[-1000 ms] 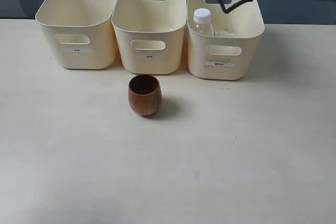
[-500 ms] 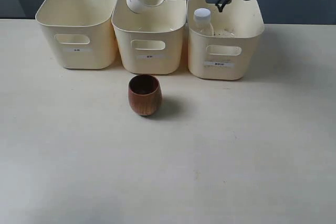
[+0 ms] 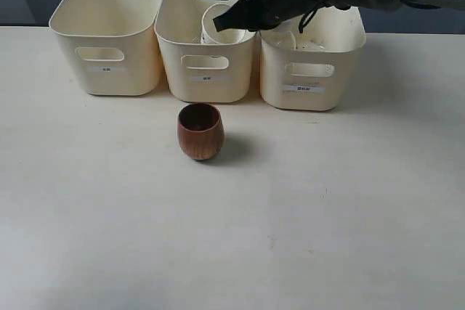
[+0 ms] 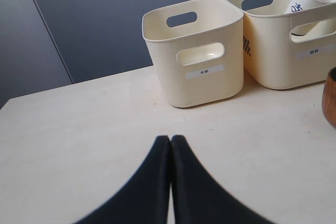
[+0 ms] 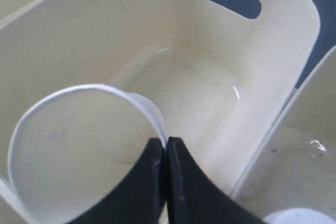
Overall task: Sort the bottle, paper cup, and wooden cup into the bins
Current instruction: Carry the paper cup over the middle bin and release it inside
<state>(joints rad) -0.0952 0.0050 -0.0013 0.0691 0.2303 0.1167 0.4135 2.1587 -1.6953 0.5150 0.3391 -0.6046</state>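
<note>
Right gripper [image 5: 161, 153] pinches the rolled rim of the white tapered paper cup [image 3: 218, 27], tilted inside the middle cream plastic bin [image 3: 207, 70]. Left gripper [image 4: 170, 148] is clenched, empty.

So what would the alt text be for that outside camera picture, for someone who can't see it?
A black robot gripper reaching in from the right holds a white paper cup by its rim, partly inside the middle of three cream bins on a pale table. A brown wooden cup stands upright in front of the bins.
</note>
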